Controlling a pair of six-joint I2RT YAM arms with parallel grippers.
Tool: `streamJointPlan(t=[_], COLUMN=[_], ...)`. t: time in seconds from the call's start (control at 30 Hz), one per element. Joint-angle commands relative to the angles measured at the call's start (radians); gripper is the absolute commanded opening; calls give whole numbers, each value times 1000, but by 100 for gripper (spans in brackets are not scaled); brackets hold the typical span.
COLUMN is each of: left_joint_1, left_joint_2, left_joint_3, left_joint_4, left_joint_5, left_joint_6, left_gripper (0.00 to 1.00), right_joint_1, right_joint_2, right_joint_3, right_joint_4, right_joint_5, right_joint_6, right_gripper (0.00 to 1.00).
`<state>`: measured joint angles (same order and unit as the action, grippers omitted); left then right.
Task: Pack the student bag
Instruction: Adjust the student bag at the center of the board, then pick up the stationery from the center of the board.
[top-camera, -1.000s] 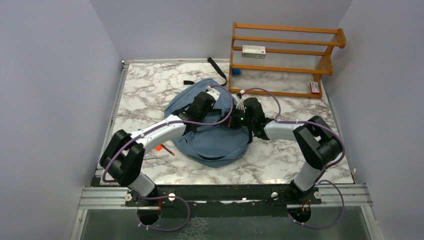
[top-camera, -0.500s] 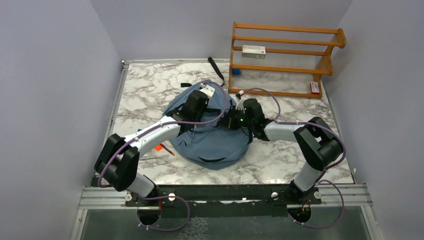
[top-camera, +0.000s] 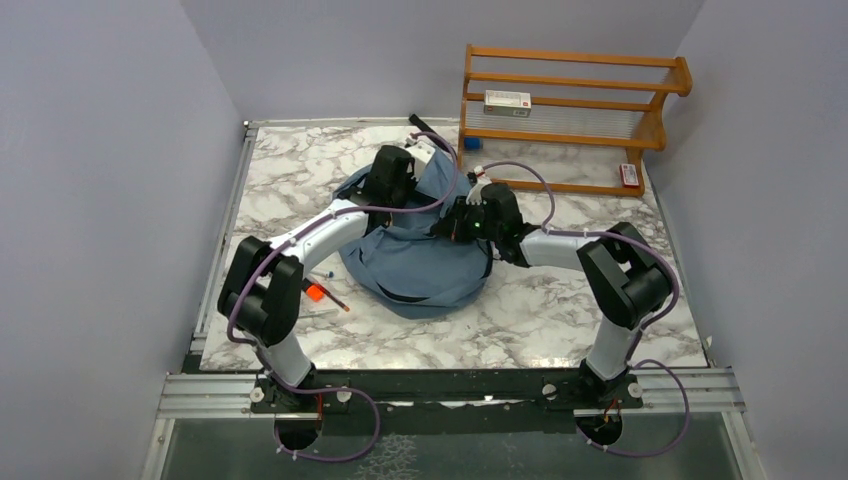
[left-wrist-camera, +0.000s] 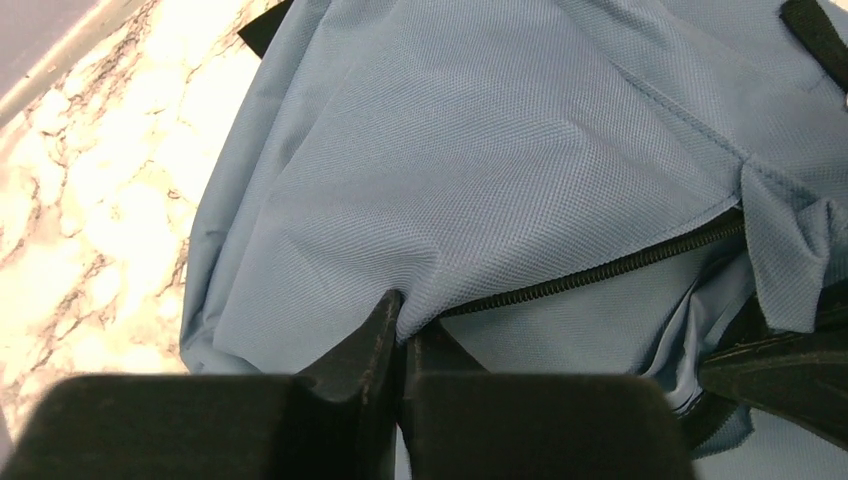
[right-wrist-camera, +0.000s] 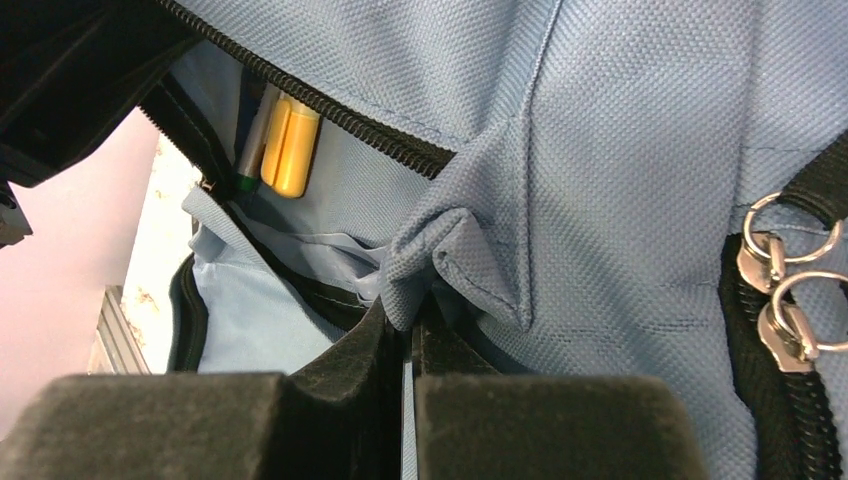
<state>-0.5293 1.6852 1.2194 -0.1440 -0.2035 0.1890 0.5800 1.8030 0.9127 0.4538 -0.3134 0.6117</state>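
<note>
The student bag (top-camera: 425, 270) is a dusty-blue backpack lying mid-table, its upper part pulled up and bunched between my two arms. My left gripper (top-camera: 398, 200) is shut on a fold of blue fabric (left-wrist-camera: 420, 290) just beside the dark zipper (left-wrist-camera: 600, 268). My right gripper (top-camera: 447, 222) is shut on a pinched flap of the bag's edge (right-wrist-camera: 440, 260) by the open zipper mouth. Through that mouth, in the right wrist view, a yellow marker (right-wrist-camera: 290, 145) and a green-tipped pen (right-wrist-camera: 250, 140) sit in an inner pocket. Two metal zip rings (right-wrist-camera: 790, 290) hang at the right.
A wooden rack (top-camera: 570, 120) stands at the back right, with a white box (top-camera: 507, 100) on a shelf and a small red item (top-camera: 628, 175) at its base. An orange item and pens (top-camera: 318, 293) lie on the marble left of the bag. Grey walls close in on both sides.
Both arms have moved toward the back of the table with the bag's fabric held. The bag's upper part has risen and bunched, and its outline has shrunk toward the back.
</note>
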Motion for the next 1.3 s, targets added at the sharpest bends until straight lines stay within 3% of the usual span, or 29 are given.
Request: streamJointPlan(t=[0.0,0.1,0.23,0.4,0.57,0.77,0.87,1.03,1.13,1.27], left_joint_1=[19,22,24,26,84,161,214,335,398,429], left_joint_2=[-30,-80,-167,-310,-500,-627,-614,-520,-459,-385], left_joint_3=[46,-5,-75,-162,-278,-347,-346,-333,-345,-340], left_joint_4=[74,53,23,-51,-106,-296,-398,-516,-517,-462], left_joint_5=[32,40,66,40,-77,-295,-346,-297,-250,-200], left_joint_6=[31,-8,-112,-271,-520,-823,-910,-1022,-1069,-1073], left_gripper=[14,24,52,63,68,73,76,78,77,68], right_joint_1=[0,1,0,1,0,1,0,1,0,0], right_joint_2=[-7,-38,-80,-151,-221,-288,-304,-321,-332,-340], right_joint_3=[4,1,-1,-15,-44,-68,-84,-106,-121,-136], right_joint_4=[-10,-32,-56,-86,-100,-120,-125,-140,-144,-156], right_joint_5=[-16,-2,-10,-21,-37,-42,-44,-38,-31,-19], right_joint_6=[-25,-43,-58,-82,-111,-123,-119,-111,-106,-101], right_gripper=[11,20,29,36,39,40,41,41,41,40])
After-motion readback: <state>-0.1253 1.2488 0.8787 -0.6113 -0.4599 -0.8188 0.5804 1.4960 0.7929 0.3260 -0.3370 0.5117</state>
